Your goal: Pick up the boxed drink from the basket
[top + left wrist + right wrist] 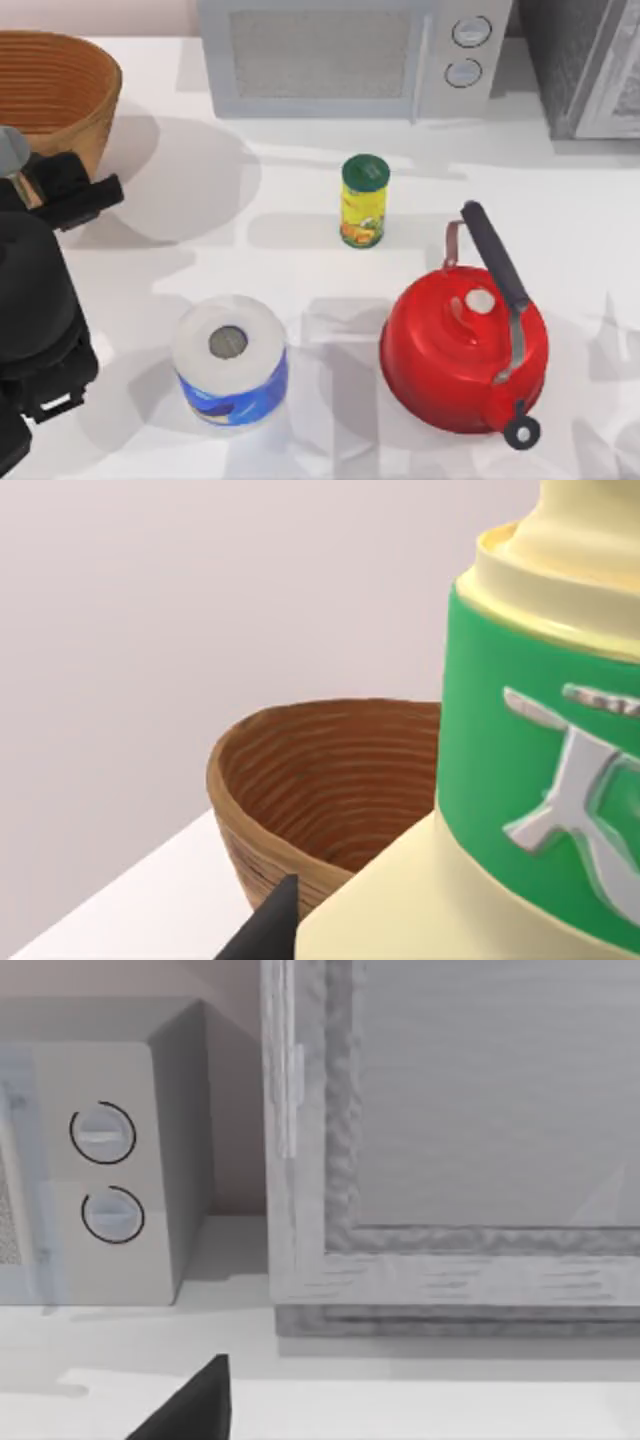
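my left gripper (20, 180), at the table's far left beside the basket (60, 85), held the boxed drink (520, 780), fingers closed on it, clear of the rim. of my right arm's fingers i could not tell.

The left arm (35, 300) is matte black, with bulky, rounded housings along its length. Blocky, angular black pieces (75, 195) jut from its upper section, and a small rounded grey part (12, 150) sits at its top end. Lower down, a squared black bracket (50, 405) sticks out from the casing. In the left wrist view, a dark, pointed claw finger (265, 930) has a smooth, plain surface. In the right wrist view, a similar black, wedge-shaped finger (195, 1405) is also unmarked.
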`<state>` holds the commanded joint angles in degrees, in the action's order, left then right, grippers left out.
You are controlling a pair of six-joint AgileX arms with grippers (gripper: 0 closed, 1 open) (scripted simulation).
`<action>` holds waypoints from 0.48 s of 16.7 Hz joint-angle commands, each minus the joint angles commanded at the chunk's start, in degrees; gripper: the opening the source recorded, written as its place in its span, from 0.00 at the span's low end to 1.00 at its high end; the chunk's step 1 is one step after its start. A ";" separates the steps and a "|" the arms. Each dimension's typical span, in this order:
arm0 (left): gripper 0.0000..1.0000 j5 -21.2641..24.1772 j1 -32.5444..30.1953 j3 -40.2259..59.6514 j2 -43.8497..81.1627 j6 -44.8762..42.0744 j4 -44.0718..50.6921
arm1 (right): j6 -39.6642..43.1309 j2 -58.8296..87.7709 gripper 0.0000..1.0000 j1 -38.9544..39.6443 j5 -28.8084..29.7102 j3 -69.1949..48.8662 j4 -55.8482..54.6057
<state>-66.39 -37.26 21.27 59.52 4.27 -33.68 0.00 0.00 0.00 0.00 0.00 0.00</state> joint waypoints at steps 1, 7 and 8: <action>0.00 -4.44 -2.50 1.42 3.98 0.33 -2.25 | 0.00 0.00 1.00 0.00 0.00 0.00 0.00; 0.00 -25.07 -14.04 7.96 22.28 1.88 -12.62 | 0.00 0.00 1.00 0.00 0.00 0.00 0.00; 0.00 -27.10 -15.19 8.62 24.11 2.03 -13.66 | 0.00 0.00 1.00 0.00 0.00 0.00 0.00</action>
<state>-93.50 -52.45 29.89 83.63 6.30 -47.34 0.00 0.00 0.00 0.00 0.00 0.00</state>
